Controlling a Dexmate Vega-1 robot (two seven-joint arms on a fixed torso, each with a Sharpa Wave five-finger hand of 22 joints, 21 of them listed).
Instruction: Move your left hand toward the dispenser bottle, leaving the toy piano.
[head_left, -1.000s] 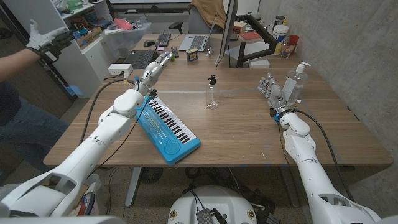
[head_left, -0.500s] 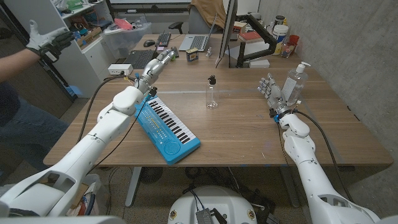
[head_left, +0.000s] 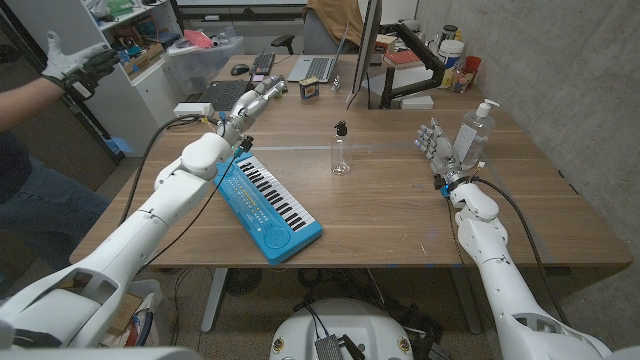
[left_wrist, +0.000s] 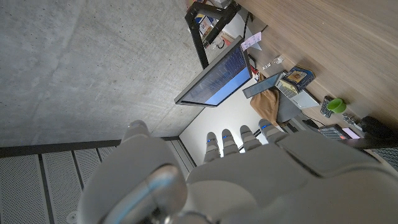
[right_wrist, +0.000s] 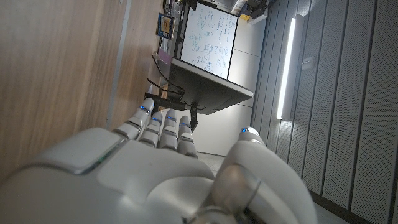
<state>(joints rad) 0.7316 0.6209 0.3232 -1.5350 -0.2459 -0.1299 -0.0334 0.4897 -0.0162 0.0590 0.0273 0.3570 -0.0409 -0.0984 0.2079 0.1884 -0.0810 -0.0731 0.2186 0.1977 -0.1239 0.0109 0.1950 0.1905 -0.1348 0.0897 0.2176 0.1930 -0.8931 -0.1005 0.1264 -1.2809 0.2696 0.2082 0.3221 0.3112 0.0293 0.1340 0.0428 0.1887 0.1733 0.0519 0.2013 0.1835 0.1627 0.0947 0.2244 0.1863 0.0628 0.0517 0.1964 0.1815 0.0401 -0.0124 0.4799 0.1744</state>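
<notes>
The left arm (head_left: 150, 215) covered the far left corner of the toy piano (head_left: 268, 203). The right hand (head_left: 436, 146) hid part of the pump bottle (head_left: 474, 134) behind it. A person (head_left: 30, 120) was cut off by the head view's left edge. Items on the far shelves (head_left: 140, 40) were too small to tell.

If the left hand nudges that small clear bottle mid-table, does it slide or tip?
Likely tips: the small clear bottle is tall, narrow-based and looks empty, so probably light. The black cap puts some weight up top. On the smooth wooden table a low push might slide it; once down, it would probably roll.
</notes>
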